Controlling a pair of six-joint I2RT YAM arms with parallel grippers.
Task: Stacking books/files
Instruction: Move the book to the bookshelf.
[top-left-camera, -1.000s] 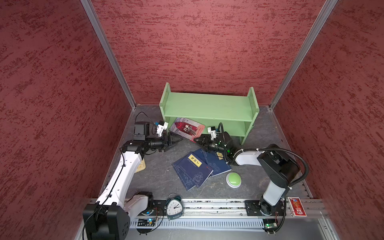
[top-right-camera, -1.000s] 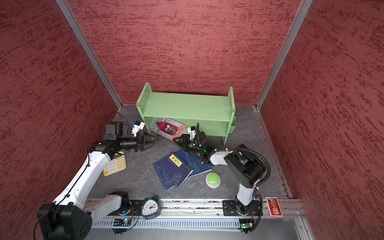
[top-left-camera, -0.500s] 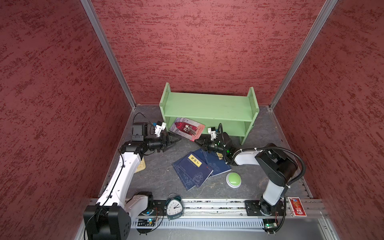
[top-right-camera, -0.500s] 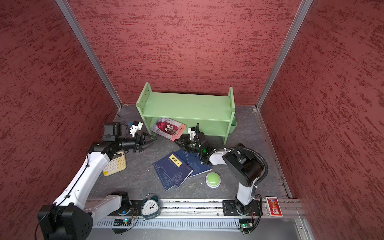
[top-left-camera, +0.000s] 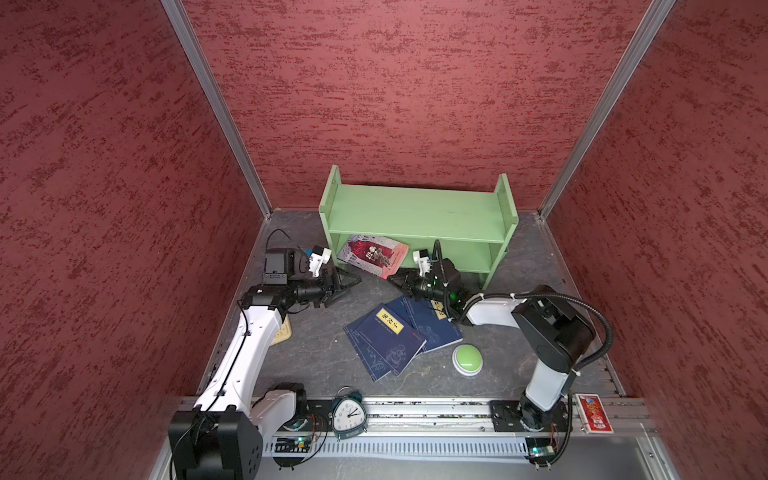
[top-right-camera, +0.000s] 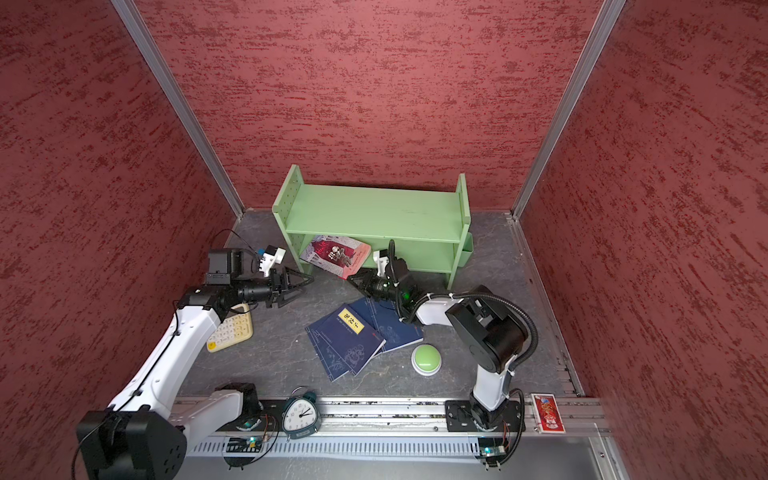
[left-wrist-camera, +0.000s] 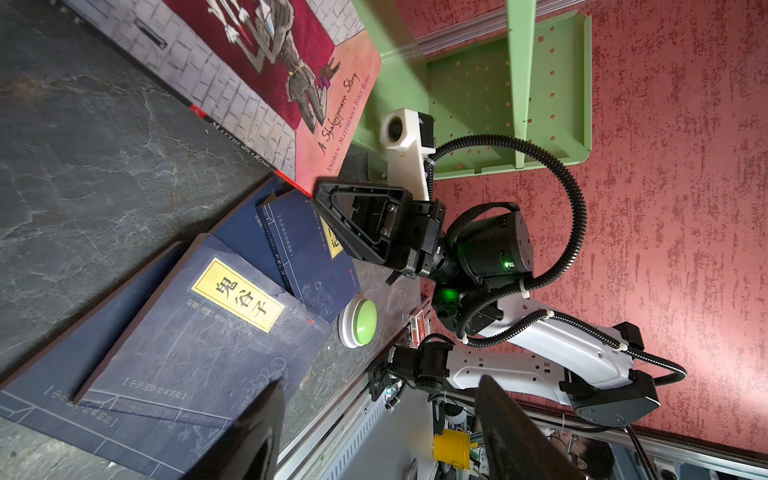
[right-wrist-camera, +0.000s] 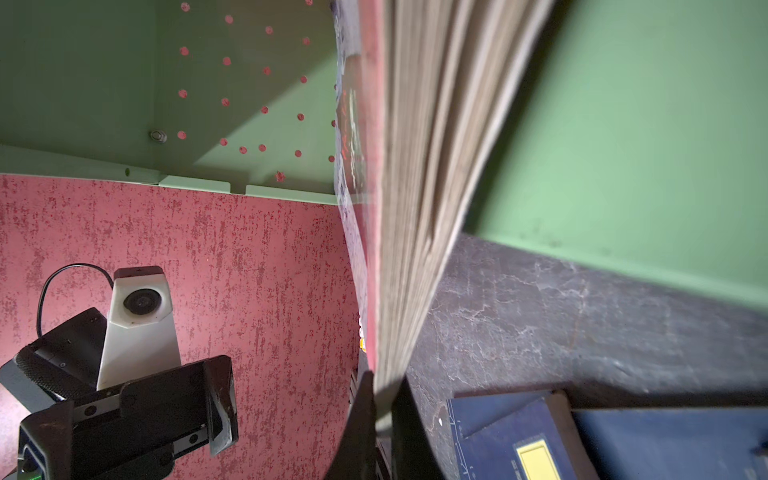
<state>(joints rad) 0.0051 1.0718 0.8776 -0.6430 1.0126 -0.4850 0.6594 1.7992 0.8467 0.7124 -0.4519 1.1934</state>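
The red-and-white illustrated book (top-left-camera: 372, 255) (top-right-camera: 336, 254) leans with its far edge on the green shelf's lower board. My right gripper (top-left-camera: 395, 279) (right-wrist-camera: 384, 390) is shut on its near corner, and the page edges (right-wrist-camera: 419, 166) fan out past the jaws. Several navy books with yellow labels (top-left-camera: 386, 345) (top-right-camera: 347, 343) (left-wrist-camera: 199, 345) lie overlapping on the floor just in front. My left gripper (top-left-camera: 351, 284) (left-wrist-camera: 380, 384) hovers open and empty, left of the red book, pointing toward the right gripper.
The green two-tier shelf (top-left-camera: 415, 212) stands at the back wall. A green button (top-left-camera: 467, 359) sits right of the navy books. A cream calculator (top-right-camera: 230, 328) lies under the left arm. An alarm clock (top-left-camera: 349, 415) and a red packet (top-left-camera: 593, 413) rest on the front rail.
My right gripper's jaws have closed onto the red book's corner. The left arm has barely shifted and stays open.
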